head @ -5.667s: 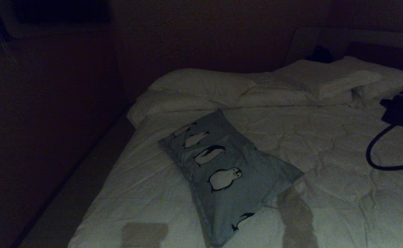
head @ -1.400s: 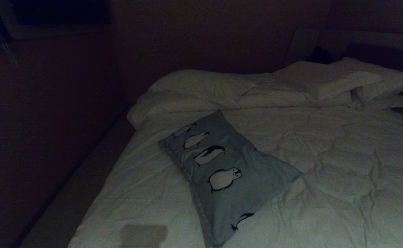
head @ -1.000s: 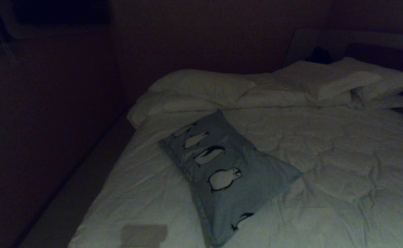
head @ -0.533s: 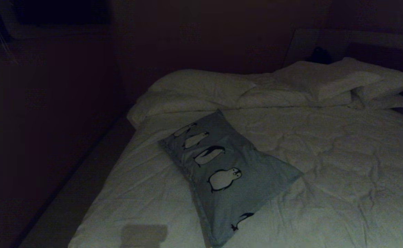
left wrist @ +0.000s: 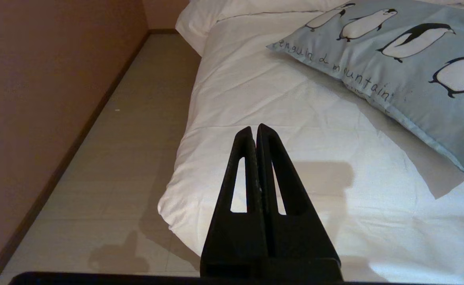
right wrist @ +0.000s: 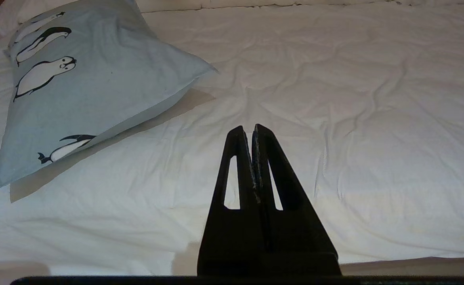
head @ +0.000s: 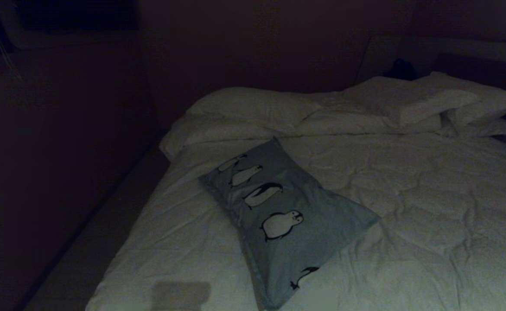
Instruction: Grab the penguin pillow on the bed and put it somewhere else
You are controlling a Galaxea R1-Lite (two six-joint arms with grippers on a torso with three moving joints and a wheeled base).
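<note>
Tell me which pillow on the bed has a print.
The penguin pillow, lying askew on the duvet; the white pillows at the head are plain.

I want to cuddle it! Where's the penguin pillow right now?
In the head view the penguin pillow lies slantwise on the bed, toward its left edge, in front of the plain white pillows, with neither end effector touching it.

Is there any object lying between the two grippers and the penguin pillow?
Nothing visible. Only bare duvet of the bed lies between the shut left gripper, the shut right gripper and the penguin pillow.
</note>
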